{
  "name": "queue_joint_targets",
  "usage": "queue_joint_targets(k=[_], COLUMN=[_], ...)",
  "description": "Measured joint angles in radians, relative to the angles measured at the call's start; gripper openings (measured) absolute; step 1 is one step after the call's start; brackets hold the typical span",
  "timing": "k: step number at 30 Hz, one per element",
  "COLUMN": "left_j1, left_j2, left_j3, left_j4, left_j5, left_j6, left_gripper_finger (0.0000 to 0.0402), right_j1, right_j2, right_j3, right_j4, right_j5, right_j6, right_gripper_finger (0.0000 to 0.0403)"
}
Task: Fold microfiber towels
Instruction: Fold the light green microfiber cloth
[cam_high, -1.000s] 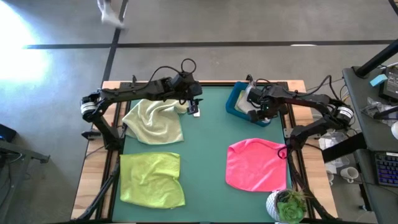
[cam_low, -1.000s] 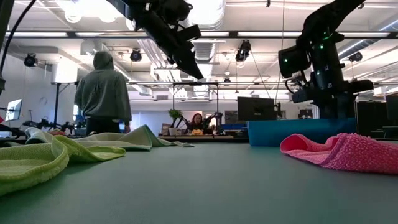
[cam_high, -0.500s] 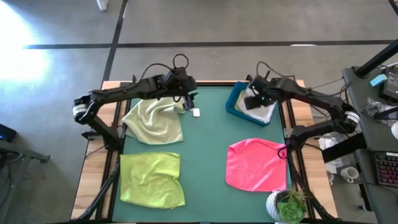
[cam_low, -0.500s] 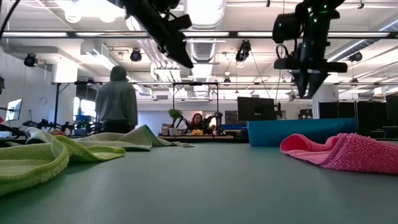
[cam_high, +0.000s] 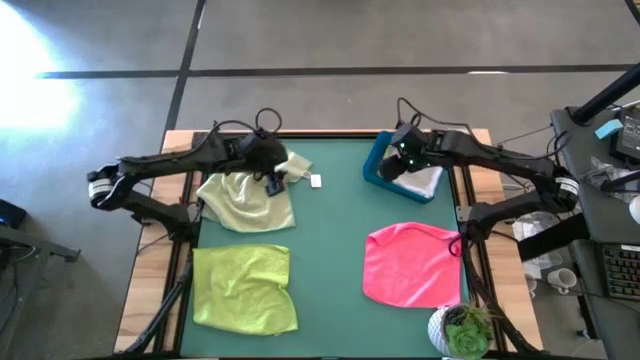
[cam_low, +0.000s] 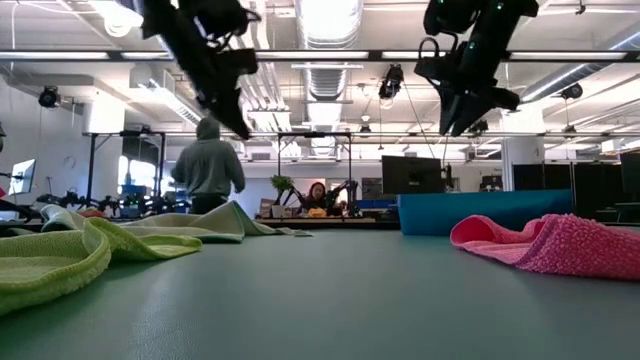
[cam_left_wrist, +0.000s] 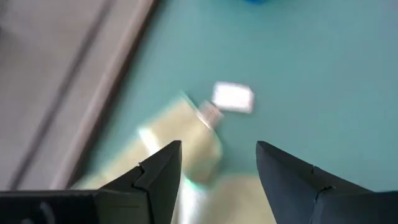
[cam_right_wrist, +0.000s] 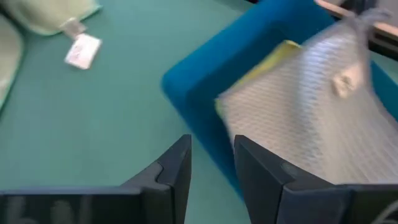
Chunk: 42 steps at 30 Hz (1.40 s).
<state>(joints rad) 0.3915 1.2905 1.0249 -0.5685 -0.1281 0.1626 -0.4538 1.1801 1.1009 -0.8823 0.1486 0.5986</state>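
Left tool (cam_high: 275, 178) open, empty, poised over pale green towel (cam_high: 245, 200) for a grasp; right tool (cam_high: 392, 165) open, empty above blue bin (cam_high: 377, 160), risen away, leaving grey towel (cam_right_wrist: 311, 106) inside.

I see two towels (cam_high: 247, 196) stacked front to back on my table's (cam_high: 330, 260) left, another towel (cam_high: 412, 263) front right, and the bin (cam_high: 377, 160) behind it holding more.

You are looking at the pale green towel (cam_high: 247, 196) lying rumpled at ten o'clock, the lime green towel (cam_high: 243, 288) spreading nearly flat at seven, and the hot pink towel (cam_high: 412, 265) lying open at four. The light grey towel (cam_right_wrist: 311, 106) is sitting over the yellow towel (cam_right_wrist: 264, 62) at one o'clock.
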Motion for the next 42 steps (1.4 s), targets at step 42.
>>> queue_joint_targets(k=[42], left_j1=[-0.223], left_j2=[0.735], left_j3=[0.157], left_j4=[0.704], left_j5=[0.33], left_j6=[-0.203], left_gripper_finger=[0.0191], right_j1=[0.048], right_j2=[0.002], right_j3=[-0.028], right_j4=[0.027], right_j5=[0.002], right_j6=[-0.144], right_gripper_finger=[0.0111])
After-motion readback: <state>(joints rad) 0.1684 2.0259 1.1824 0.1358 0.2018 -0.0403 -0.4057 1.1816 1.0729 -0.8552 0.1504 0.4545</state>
